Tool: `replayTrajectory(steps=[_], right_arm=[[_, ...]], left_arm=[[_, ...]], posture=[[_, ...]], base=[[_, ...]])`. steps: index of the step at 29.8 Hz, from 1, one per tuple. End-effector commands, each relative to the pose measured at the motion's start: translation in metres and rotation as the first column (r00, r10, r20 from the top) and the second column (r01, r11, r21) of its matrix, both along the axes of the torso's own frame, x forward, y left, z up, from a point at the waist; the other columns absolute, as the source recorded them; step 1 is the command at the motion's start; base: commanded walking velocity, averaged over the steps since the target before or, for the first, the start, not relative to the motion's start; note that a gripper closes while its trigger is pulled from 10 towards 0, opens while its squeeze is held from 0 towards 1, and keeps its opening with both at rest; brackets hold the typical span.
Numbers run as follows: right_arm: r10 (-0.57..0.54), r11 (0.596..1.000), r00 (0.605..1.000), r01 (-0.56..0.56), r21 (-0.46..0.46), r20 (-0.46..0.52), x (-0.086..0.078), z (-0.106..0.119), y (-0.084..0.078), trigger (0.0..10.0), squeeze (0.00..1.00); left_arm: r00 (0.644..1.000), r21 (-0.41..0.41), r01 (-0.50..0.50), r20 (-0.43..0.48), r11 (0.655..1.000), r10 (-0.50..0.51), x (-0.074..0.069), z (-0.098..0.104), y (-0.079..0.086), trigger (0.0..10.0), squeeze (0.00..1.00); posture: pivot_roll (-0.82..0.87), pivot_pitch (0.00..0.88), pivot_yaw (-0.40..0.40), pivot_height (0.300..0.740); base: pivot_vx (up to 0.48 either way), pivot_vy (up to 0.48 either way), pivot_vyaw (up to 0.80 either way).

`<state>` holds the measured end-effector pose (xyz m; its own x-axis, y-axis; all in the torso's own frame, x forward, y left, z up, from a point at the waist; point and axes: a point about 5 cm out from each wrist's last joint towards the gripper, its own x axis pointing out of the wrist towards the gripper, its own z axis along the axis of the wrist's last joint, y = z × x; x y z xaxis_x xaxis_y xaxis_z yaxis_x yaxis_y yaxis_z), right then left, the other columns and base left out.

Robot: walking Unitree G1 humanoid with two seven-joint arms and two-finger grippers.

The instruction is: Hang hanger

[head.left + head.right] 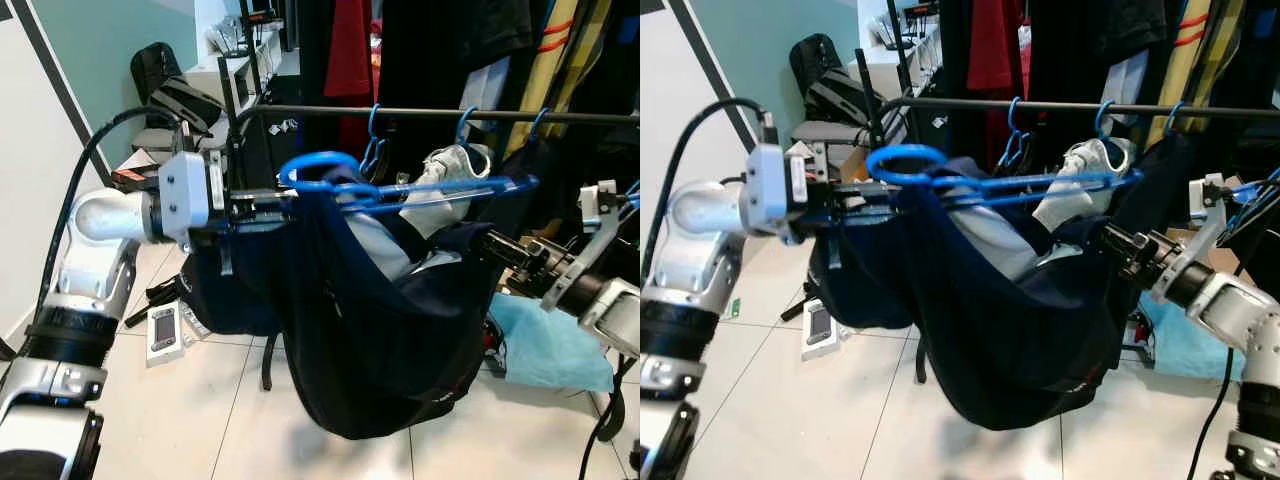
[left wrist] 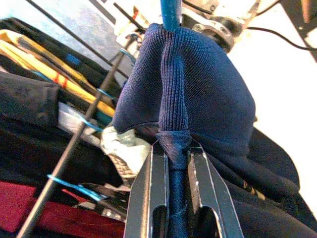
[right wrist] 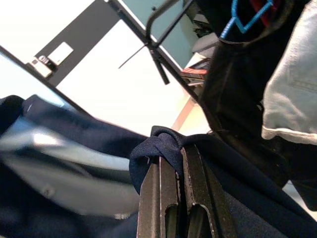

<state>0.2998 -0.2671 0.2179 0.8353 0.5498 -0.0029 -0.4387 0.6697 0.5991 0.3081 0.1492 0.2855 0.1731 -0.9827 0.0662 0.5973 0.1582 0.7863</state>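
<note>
Navy fabric everywhere: a dark blue garment (image 1: pixel 380 350) sags like a hammock between the two arms, slung on a blue hanger (image 1: pixel 400 190) that lies nearly level just below the black clothes rail (image 1: pixel 450 114); the hanger's hook loop (image 1: pixel 318 168) points toward the robot's left and is not on the rail. Left gripper (image 2: pixel 171 163) is up at the hook end, its two black fingers (image 2: pixel 148 198) closed narrowly on a bunched ridge of the navy cloth with the hanger's blue bar running out of the top of that bundle; whether the pads pinch the bar itself under the fabric is hard to say from the wrist view. Right gripper (image 3: pixel 171 161) is at the far end, by the garment's other shoulder; its fingers (image 3: pixel 198 193) are drawn almost together with a fold of navy cloth wedged between the tips. On the rail, other blue hooks (image 1: pixel 465 125) already hang with clothes; a pale grey garment (image 1: pixel 450 170) shows just behind the hanger; red clothing (image 1: pixel 350 50) hangs further back. Below on the pale tiled floor (image 1: pixel 200 420) lie a small white device (image 1: pixel 163 330) and, to the right, a light blue cloth (image 1: pixel 550 345).
</note>
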Motion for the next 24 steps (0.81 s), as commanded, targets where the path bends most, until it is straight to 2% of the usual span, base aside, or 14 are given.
replayTrajectory(steps=[1,4,5,7,9,11,16,17,18,19,22,24], right_arm=[[-0.018,1.0,1.0,0.018,0.017,-0.004,0.003,0.003,-0.001,0.0,0.0],[-0.023,1.0,1.0,0.023,0.019,-0.009,0.004,0.003,-0.001,0.0,0.0],[-0.026,0.999,1.0,0.026,0.022,-0.011,0.004,0.004,-0.002,0.0,0.0],[-0.026,0.999,1.0,0.026,0.022,-0.011,0.004,0.004,-0.002,0.0,0.0],[-0.012,1.0,1.0,0.013,0.026,-0.012,0.004,0.006,0.001,0.0,0.0],[-0.004,1.0,1.0,0.004,0.026,-0.012,0.003,0.006,0.002,0.0,0.0],[0.008,1.0,1.0,-0.007,0.021,-0.011,0.003,0.007,0.004,0.0,0.0],[0.021,1.0,1.0,-0.021,0.012,-0.009,0.002,0.008,0.005,0.0,0.0],[0.021,1.0,1.0,-0.021,0.012,-0.009,0.002,0.008,0.005,0.0,0.0],[0.042,0.999,0.999,-0.042,-0.006,-0.005,0.0,0.01,0.007,0.0,0.0],[0.042,0.999,0.999,-0.042,-0.006,-0.005,0.0,0.01,0.007,0.0,0.0],[0.061,0.998,0.998,-0.062,-0.016,-0.005,-0.002,0.012,0.009,0.0,0.0]], left_arm=[[1.0,0.061,0.008,0.026,0.998,-0.01,-0.003,-0.006,0.001,0.0,0.0],[0.999,0.089,0.009,0.03,0.996,-0.012,-0.004,-0.009,0.001,0.0,0.0],[0.999,0.122,0.005,0.032,0.992,-0.009,-0.003,-0.014,0.002,0.0,0.0],[0.999,0.122,0.005,0.032,0.992,-0.009,-0.003,-0.014,0.002,0.0,0.0],[0.999,0.204,-0.022,0.042,0.979,0.013,0.0,-0.024,0.002,0.0,0.0],[0.999,0.235,-0.033,0.047,0.971,0.022,0.001,-0.028,0.002,0.0,0.0],[0.997,0.264,-0.065,0.06,0.962,0.051,0.004,-0.032,0.003,0.0,0.0],[0.992,0.28,-0.118,0.083,0.953,0.099,0.009,-0.033,0.007,0.0,0.0],[0.992,0.28,-0.118,0.083,0.953,0.099,0.009,-0.033,0.007,0.0,0.0],[0.976,0.298,-0.21,0.12,0.931,0.182,0.016,-0.031,0.017,0.0,0.0],[0.976,0.298,-0.21,0.12,0.931,0.182,0.016,-0.031,0.017,0.0,0.0],[0.966,0.298,-0.252,0.14,0.921,0.219,0.018,-0.028,0.023,0.0,0.0]], posture=[[-0.11,0.0,0.044,0.74],[-0.11,0.0,0.044,0.74],[-0.11,0.0,0.046,0.74],[-0.11,0.0,0.046,0.74],[-0.12,0.0,0.047,0.74],[-0.12,0.0,0.047,0.74],[-0.12,0.0,0.049,0.74],[-0.12,0.0,0.049,0.74],[-0.12,0.0,0.049,0.74],[-0.12,0.0,0.051,0.74],[-0.12,0.0,0.051,0.74],[-0.12,0.0,0.052,0.74]], base=[[0.0,0.0,0.0],[0.0,0.0,0.0],[0.0,0.0,0.0],[0.0,0.0,0.0],[0.0,0.0,0.0],[0.0,0.0,0.0],[0.0,0.0,0.0],[0.0,0.0,0.0],[0.0,0.0,0.0],[0.0,0.0,0.0],[0.0,0.0,0.0],[0.0,0.0,0.0]])
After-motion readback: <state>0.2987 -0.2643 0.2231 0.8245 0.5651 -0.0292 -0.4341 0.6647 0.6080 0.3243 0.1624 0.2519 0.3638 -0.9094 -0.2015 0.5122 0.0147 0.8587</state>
